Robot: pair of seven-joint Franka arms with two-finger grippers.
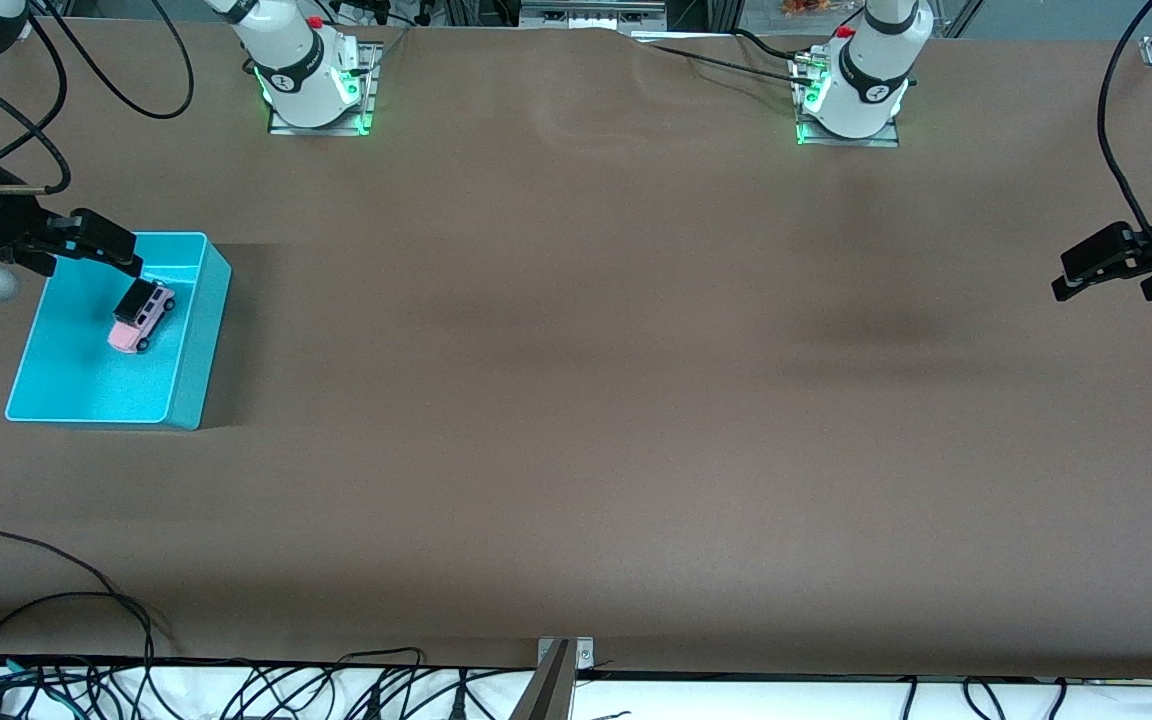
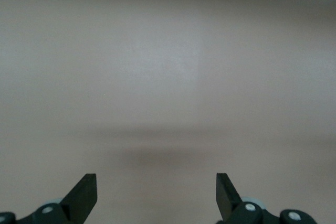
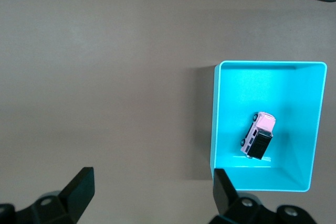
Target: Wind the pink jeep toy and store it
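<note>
The right tool (image 1: pixel 121 250) hangs with its fingers spread wide and nothing between them, up over bare table on the left arm's side of the turquoise bin (image 1: pixel 198 340) at the right arm's end of the table. Off to one side of the tool the pink jeep toy (image 1: pixel 141 315) lies inside the bin, on the bin's floor, set at a slant to the walls; its black end points up toward the tool's fingertips and its pink nose toward the front camera. In the right wrist view the pink jeep toy (image 3: pixel 257 136) sits apart from every wall of the turquoise bin (image 3: pixel 216 124), with bare turquoise floor all round it.

The bin stands close to the table's edge at that end. From its wall toward the left arm, the brown table (image 1: pixel 576 400) runs flat and bare.

The left tool (image 1: pixel 1106 275) waits over the bare table at the left arm's end, fingers also fully apart and holding nothing; its wrist view shows only plain brown cover beneath.

I can read no writing on the toy or the bin.
</note>
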